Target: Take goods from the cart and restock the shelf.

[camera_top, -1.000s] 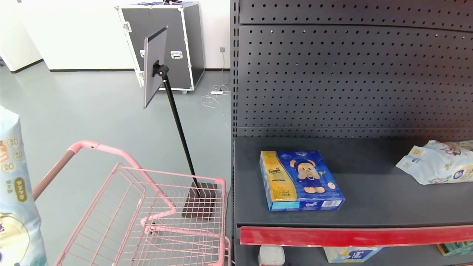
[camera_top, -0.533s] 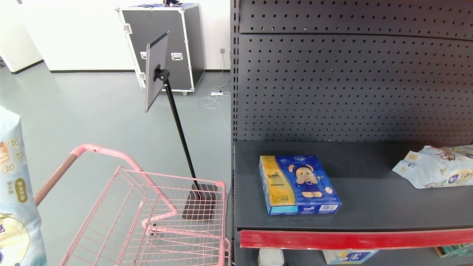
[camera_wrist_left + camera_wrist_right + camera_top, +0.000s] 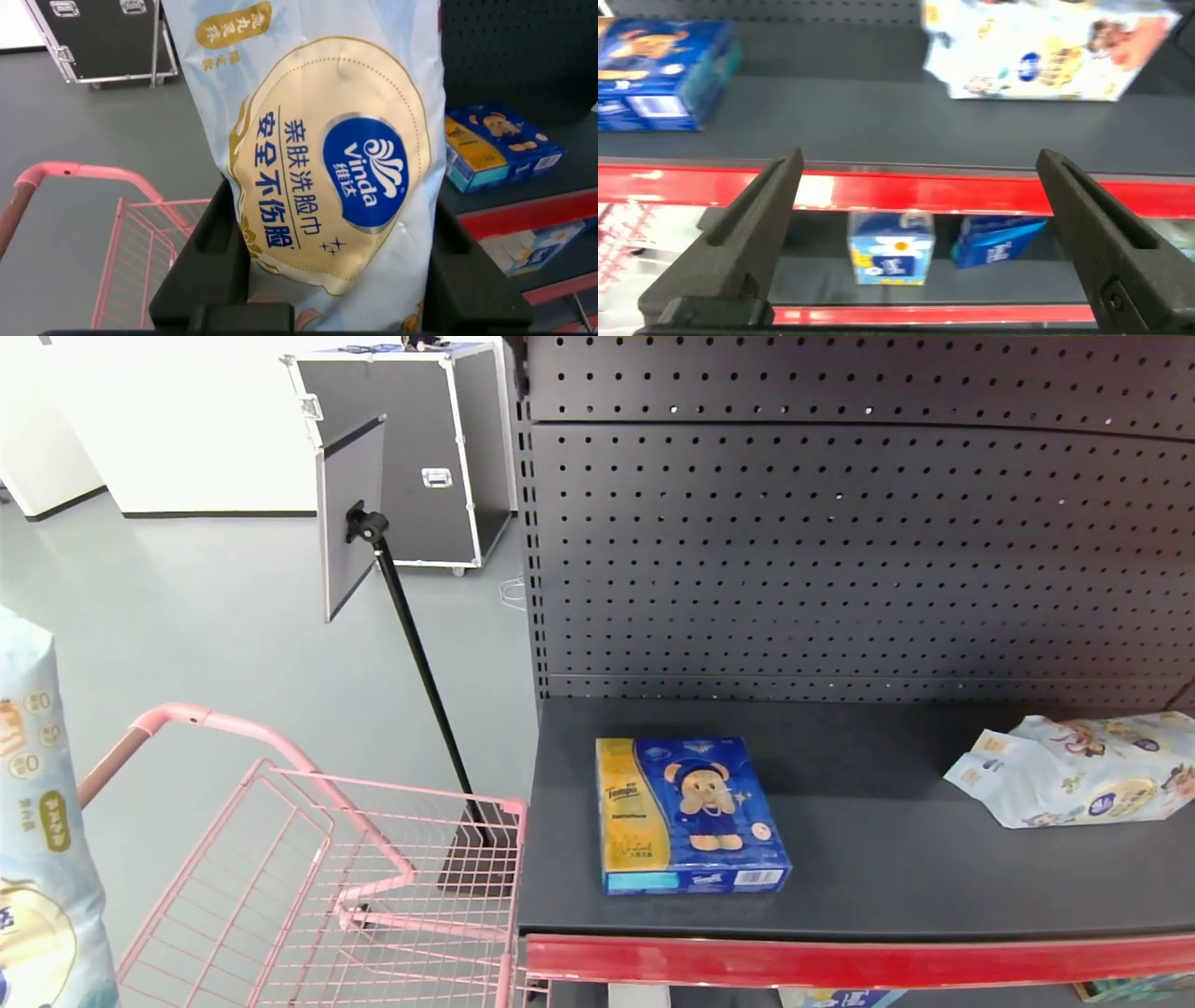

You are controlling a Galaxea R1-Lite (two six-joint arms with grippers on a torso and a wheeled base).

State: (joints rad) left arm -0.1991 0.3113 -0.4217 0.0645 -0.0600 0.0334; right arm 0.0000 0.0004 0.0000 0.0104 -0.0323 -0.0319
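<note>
Tissue pack (image 3: 327, 168) (ends off-frame)

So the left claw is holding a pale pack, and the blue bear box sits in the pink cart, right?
Not quite. The left claw does hold the pale pack, but the blue bear box lies on the shelf, not in the pink cart; the head view shows it.

two tissue packs (image 3: 42, 821) (image 3: 1074, 770), one blue box (image 3: 691, 812), one cart (image 3: 233, 722).
</note>
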